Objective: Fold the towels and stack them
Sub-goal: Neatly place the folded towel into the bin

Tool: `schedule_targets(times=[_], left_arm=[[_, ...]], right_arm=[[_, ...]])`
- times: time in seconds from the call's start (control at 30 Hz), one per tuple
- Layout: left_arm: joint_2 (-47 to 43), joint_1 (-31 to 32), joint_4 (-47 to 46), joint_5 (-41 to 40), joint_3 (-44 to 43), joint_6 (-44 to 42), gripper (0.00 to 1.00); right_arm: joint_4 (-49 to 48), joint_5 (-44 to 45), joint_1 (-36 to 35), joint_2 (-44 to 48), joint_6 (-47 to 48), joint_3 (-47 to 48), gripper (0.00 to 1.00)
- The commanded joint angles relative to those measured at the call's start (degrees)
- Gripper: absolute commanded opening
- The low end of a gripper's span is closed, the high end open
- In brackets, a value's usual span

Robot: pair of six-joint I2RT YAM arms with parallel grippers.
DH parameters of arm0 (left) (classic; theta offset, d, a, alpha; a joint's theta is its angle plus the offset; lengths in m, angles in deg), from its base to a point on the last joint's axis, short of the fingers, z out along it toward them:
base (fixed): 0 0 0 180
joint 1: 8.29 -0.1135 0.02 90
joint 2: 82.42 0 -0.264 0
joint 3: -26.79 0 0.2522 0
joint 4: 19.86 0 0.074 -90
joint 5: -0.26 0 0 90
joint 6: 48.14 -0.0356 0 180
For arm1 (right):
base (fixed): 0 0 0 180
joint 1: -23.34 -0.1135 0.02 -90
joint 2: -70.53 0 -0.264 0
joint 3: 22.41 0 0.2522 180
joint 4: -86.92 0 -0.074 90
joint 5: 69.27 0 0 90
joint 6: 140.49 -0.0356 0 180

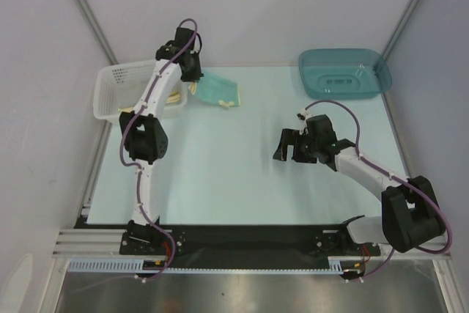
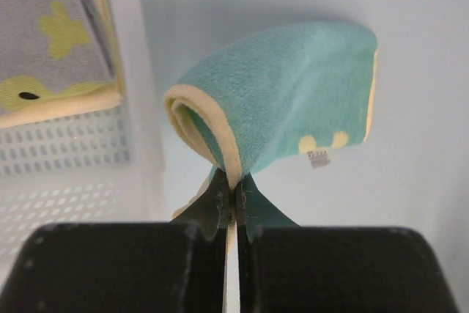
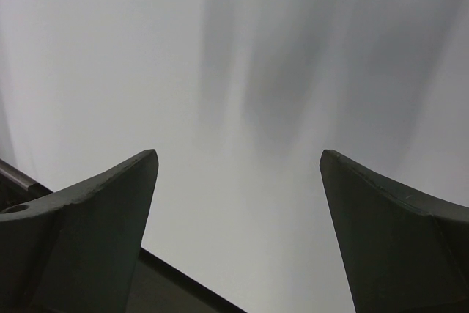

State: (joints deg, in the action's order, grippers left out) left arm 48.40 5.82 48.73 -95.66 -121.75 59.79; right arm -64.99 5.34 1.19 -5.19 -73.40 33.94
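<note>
A teal towel (image 1: 220, 90) with a cream border hangs from my left gripper at the back left of the table, beside the white basket (image 1: 110, 89). My left gripper (image 1: 194, 73) is shut on its near edge; in the left wrist view the gripper (image 2: 236, 187) pinches the cream hem and the towel (image 2: 293, 93) curls up from it. A grey towel with yellow shapes (image 2: 51, 42) lies in the basket (image 2: 73, 181). My right gripper (image 1: 287, 148) is open and empty over the middle right of the table; its fingers (image 3: 110, 203) stand wide apart facing the pale table top.
A teal plastic tray (image 1: 344, 71) stands at the back right. The basket holds folded cream-edged cloth (image 1: 172, 98). Metal frame posts rise at both back corners. A black strip (image 1: 249, 236) runs along the near edge between the arm bases.
</note>
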Motion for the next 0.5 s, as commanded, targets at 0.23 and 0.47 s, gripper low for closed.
schedule_targets(times=[0.23, 0.47], left_arm=[[-3.99, -6.98, -2.07, -2.44, 0.99, -0.62, 0.0], [-6.28, -10.68, -12.37, -5.33, 8.48, -2.29, 0.0]], right_arm=[[-0.27, 1.51, 1.15, -0.48, 2.96, 2.94, 1.0], [-0.09, 2.48, 1.41, -1.62, 3.32, 3.38, 1.0]])
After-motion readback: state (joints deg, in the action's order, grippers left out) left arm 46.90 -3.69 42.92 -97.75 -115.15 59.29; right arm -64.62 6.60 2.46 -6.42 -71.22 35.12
